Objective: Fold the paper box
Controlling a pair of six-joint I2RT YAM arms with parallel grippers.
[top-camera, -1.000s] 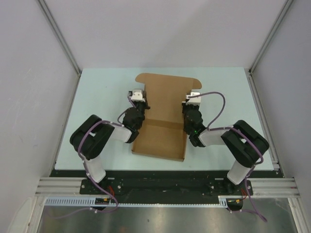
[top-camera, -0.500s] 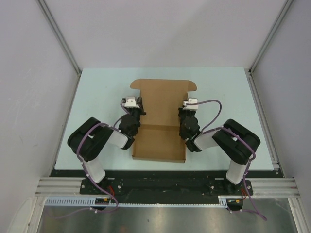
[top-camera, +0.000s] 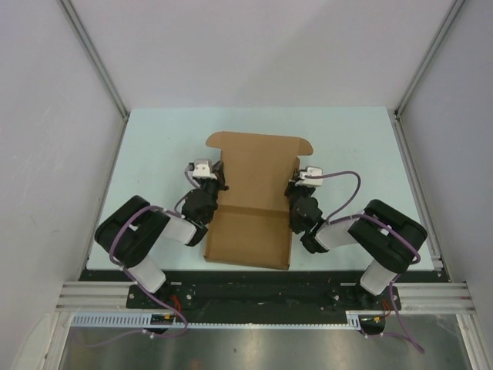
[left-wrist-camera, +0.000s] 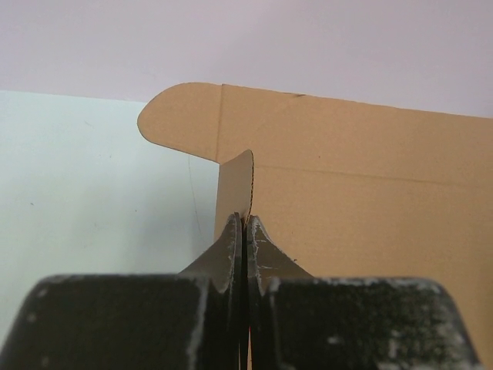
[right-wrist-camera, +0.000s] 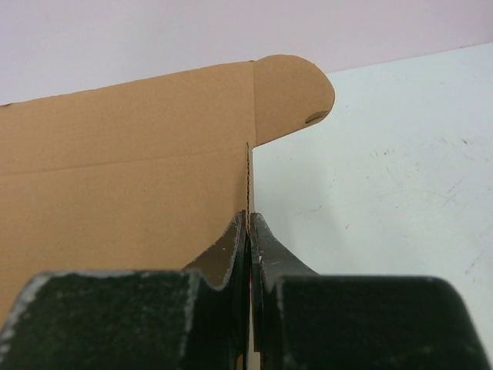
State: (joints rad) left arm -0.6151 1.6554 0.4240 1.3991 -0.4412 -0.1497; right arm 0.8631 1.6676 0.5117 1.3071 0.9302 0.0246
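Note:
The paper box is a brown cardboard sheet lying mid-table, with a cross crease and rounded tabs at its far corners. My left gripper is shut on the box's left side flap, which stands on edge between the jaws. On the other side, my right gripper is shut on the right side flap, seen as a thin edge running up from the fingertips. The box's panel fills the right of the left wrist view and the left of the right wrist view.
The pale table is enclosed by white walls with metal posts at the back corners. A metal rail runs along the near edge by the arm bases. Bare table lies outside each flap.
Both grippers have drawn back toward the near edge, pulling the box with them. The sheet's near edge now lies close to the table's front.

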